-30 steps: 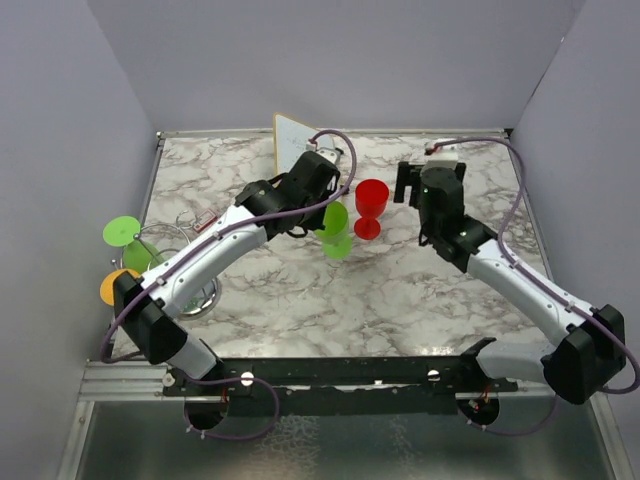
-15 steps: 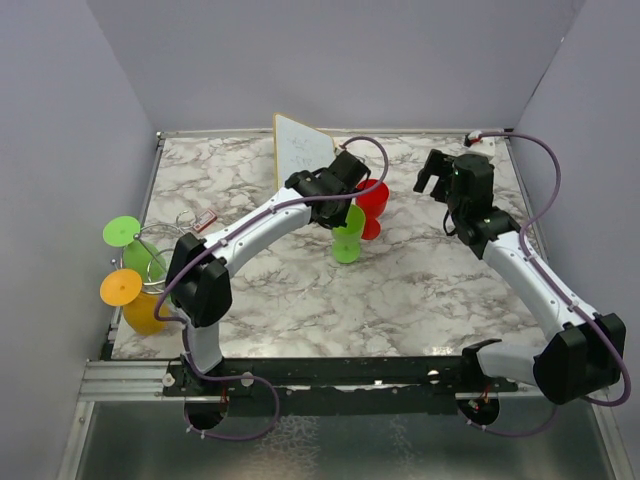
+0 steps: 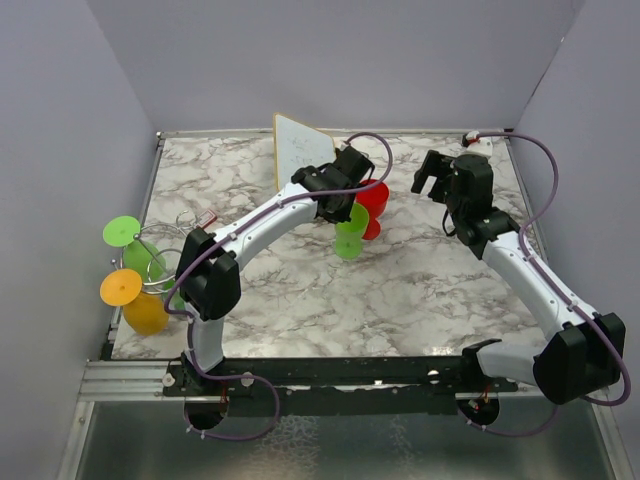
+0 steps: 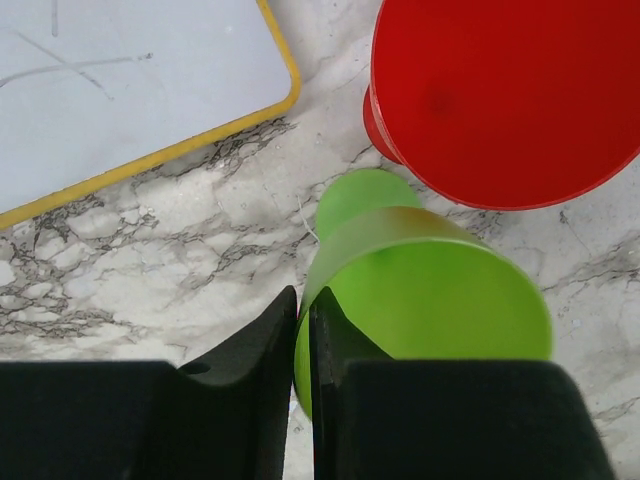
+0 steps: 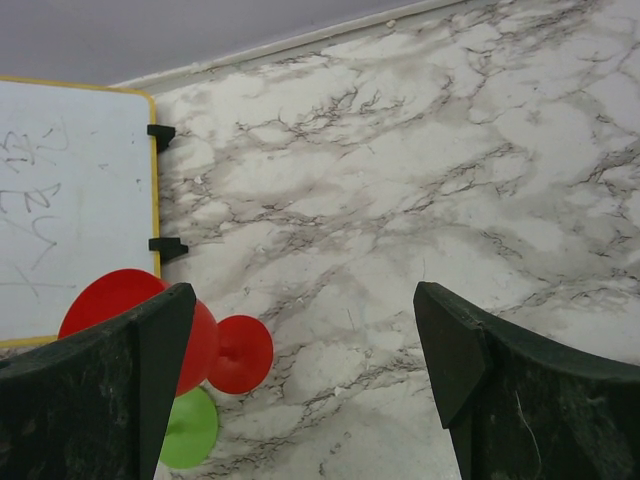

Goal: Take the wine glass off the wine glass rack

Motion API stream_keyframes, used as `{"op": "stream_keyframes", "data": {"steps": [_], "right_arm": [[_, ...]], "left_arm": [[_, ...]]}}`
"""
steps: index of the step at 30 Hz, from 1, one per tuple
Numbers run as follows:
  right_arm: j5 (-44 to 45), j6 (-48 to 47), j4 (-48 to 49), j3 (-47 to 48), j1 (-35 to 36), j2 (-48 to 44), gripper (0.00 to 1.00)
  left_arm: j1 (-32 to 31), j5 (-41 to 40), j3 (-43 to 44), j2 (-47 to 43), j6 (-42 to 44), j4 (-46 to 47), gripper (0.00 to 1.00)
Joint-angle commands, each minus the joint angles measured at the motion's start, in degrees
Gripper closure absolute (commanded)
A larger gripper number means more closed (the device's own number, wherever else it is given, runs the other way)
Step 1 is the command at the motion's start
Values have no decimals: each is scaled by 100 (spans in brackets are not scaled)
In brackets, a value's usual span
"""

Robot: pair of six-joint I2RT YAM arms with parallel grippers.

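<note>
Left jaws pinched shut on the bowl wall of the green wine glass [image 4: 420,300], with a sliver of green rim showing in the slit between the two fingers. Opposite, right jaws spread wide with nothing between them, hanging above the far right of the counter.

Counter [image 3: 420,290]: grey-veined marble. Left arm [image 3: 265,215] stretches from the near left to the far centre. Right arm [image 3: 520,265] runs up the right side.

White board [image 3: 300,150]: yellow-edged, tilted, faint scribbles on it. Stands at the far centre, just beyond the left jaws.

Wine glass rack [image 3: 172,262]: chrome wire, at the counter's left edge, partly hidden behind the left arm's elbow. A second green glass [image 3: 122,232] and an orange glass [image 3: 120,287] hang on its left side, feet outward.

Green wine glass: off the rack and well apart from it, at the far centre, foot pointing down at the counter. Cannot tell if the foot touches.

Red glass [image 3: 372,203]: just beside the held glass, on its far right. Contact unclear.

Small red item [image 3: 206,217]: near the rack, too small to name
</note>
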Motion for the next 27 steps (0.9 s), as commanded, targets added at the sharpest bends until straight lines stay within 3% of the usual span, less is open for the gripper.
{"op": "stream_keyframes", "data": {"steps": [1,8,13,27], "right_arm": [[-165,18,176,-39,-44,-76,8],[-212,4,261,-173,-47,-240,8],[-243,7,240,-230,-43,-334,7],[-475,-71,189,-423,-43,-745,5]], "left_arm": [[48,46,178,29,93,33,85],[57,41,129,-208,121,29,73],[65,112,96,-605,192,8,60],[74,-84,-471,-2748,508,-8,19]]}}
